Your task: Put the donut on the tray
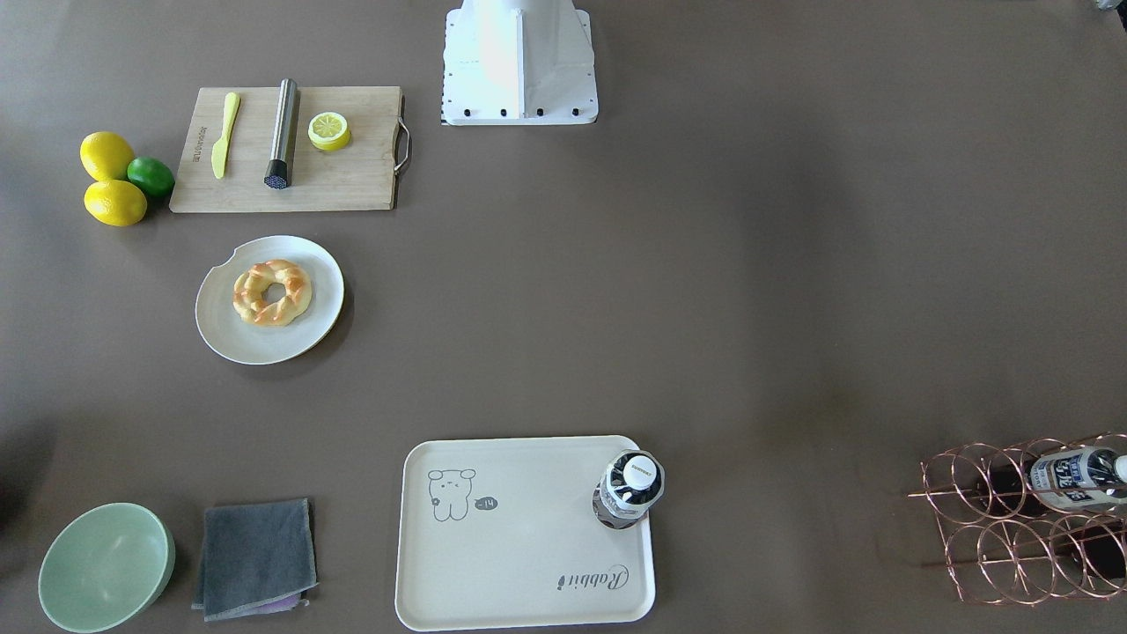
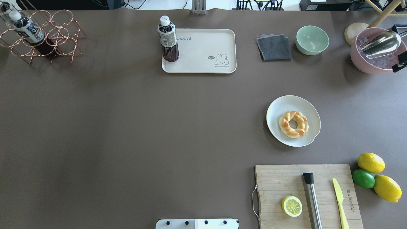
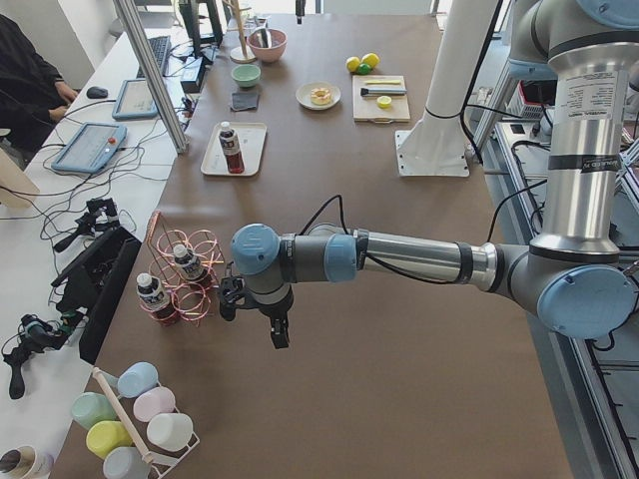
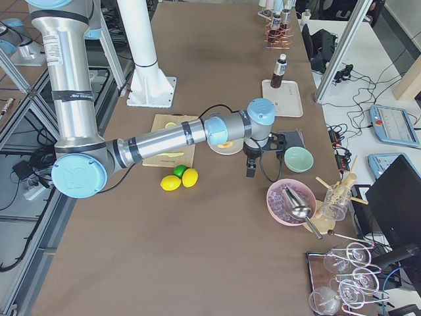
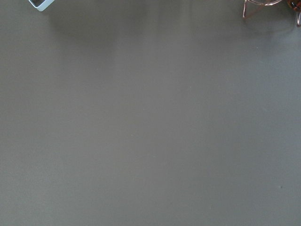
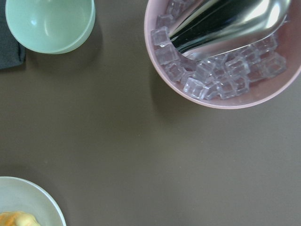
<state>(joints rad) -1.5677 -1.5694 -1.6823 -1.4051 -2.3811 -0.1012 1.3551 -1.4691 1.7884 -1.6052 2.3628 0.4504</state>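
Note:
The donut [image 1: 272,292] lies on a round off-white notched plate [image 1: 264,345]; it also shows in the overhead view [image 2: 293,124]. The cream tray [image 2: 203,52] sits at the table's far edge with a dark drink bottle [image 2: 168,39] standing on one corner. My left gripper [image 3: 277,334] hangs above bare table near the copper wire rack, far from both. My right gripper [image 4: 250,170] hangs near the plate, between it and the pink ice bowl. Both show mainly in the side views, so I cannot tell if they are open or shut.
A wooden cutting board [image 2: 308,194] holds a lemon half, a steel rod and a yellow knife. Two lemons and a lime [image 2: 363,178] lie beside it. A green bowl [image 2: 312,39], a grey cloth [image 2: 274,47], a pink ice bowl [image 2: 375,52] and a wire rack [image 2: 41,35] stand along the far edge.

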